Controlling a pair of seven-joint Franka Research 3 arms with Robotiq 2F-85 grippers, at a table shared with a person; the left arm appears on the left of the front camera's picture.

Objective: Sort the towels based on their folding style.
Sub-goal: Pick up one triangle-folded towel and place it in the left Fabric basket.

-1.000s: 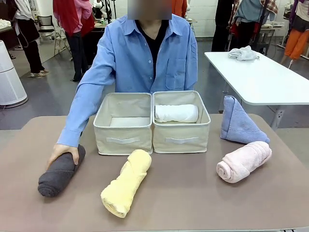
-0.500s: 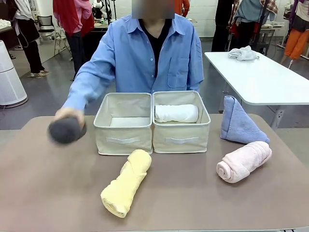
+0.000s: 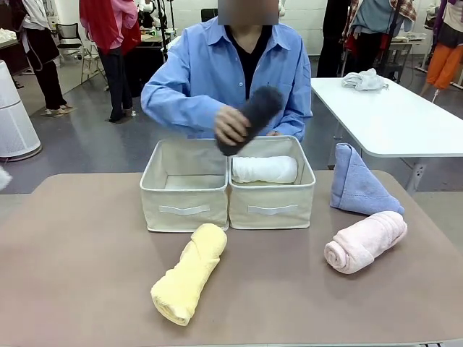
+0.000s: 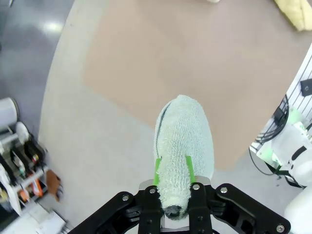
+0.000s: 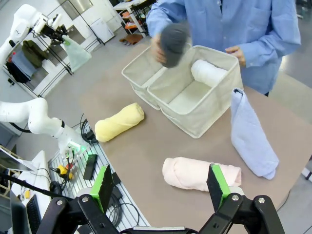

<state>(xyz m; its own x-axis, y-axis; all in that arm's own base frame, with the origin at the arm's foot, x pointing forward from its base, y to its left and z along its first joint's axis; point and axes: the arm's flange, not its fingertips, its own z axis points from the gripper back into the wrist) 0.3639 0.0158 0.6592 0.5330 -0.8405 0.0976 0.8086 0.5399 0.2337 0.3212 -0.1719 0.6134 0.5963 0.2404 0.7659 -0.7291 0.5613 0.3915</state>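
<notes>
My left gripper [image 4: 173, 168] is shut on the pale grey-green cone towel [image 4: 183, 136], held high over the table's corner. My right gripper [image 5: 160, 187] is open and empty, high above the pink roll [image 5: 200, 173]. The person's hand holds the dark grey roll [image 3: 246, 116] above the two beige bins. In the right bin [image 3: 271, 206] lies the white roll [image 3: 264, 169]; the left bin [image 3: 184, 206] shows no towel. On the table lie the yellow roll [image 3: 189, 272], the pink roll [image 3: 365, 241] and the blue cone [image 3: 358, 184].
The brown table [image 3: 87, 275] has free room on its left half and along the front edge. A white table [image 3: 391, 116] with a rag stands behind on the right. Cables and gear lie on a metal bench beside the table [image 5: 83, 161].
The person lifted the dark grey roll off the table's left side and carried it up and right to above the bins. The other towels stayed put.
</notes>
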